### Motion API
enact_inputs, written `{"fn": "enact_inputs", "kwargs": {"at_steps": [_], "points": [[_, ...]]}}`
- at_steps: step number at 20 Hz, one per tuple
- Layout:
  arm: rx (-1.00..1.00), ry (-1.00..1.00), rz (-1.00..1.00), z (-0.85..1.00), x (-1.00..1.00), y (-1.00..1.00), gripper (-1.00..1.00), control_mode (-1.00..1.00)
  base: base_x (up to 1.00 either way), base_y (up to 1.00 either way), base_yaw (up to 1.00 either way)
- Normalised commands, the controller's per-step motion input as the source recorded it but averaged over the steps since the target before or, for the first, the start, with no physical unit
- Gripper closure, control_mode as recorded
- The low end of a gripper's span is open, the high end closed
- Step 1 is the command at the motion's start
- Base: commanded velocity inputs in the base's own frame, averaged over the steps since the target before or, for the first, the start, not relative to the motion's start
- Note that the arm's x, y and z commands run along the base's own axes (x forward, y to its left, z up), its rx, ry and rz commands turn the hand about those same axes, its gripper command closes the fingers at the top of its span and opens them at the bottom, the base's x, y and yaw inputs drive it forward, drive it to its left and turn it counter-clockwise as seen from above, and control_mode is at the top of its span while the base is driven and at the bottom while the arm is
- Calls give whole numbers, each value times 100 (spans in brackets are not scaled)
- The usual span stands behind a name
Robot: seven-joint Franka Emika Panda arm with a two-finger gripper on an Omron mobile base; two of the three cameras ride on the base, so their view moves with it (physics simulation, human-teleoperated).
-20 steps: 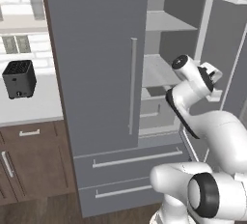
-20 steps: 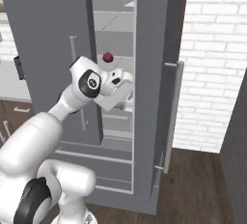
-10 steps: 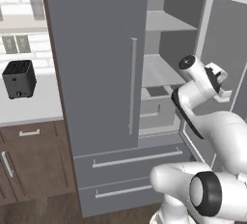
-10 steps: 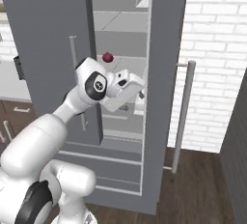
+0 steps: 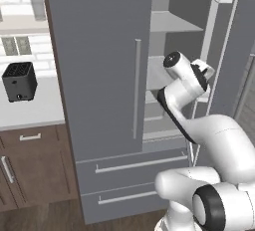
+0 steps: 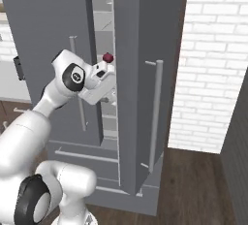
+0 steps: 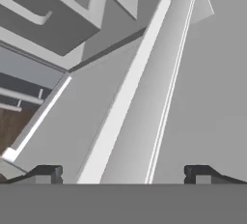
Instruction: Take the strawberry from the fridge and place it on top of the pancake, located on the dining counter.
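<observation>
Both base views flank the arm facing the fridge point(image 5: 109, 75); the hand view looks close inside it.

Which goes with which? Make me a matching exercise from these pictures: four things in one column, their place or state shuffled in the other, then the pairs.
Things:
1. toaster
2. maroon fruit
3. gripper
4. left-hand fridge door

Place or state:
a. shut
b. open, nothing between its tips
c. on the white counter
d. inside the fridge

Pairs: 1-c, 2-d, 3-b, 4-a
</observation>
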Motion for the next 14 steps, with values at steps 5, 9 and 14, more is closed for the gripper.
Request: {"fn": "enact_inputs", "kwargs": {"at_steps": [5, 9, 14], "points": [[0, 0, 0, -6, -21, -29, -100, -100, 0, 0, 0], [0, 0, 0, -23, -21, -41, -100, -100, 0, 0, 0], [1, -10, 2, -14, -15, -72, -100, -100, 0, 0, 0]]}}
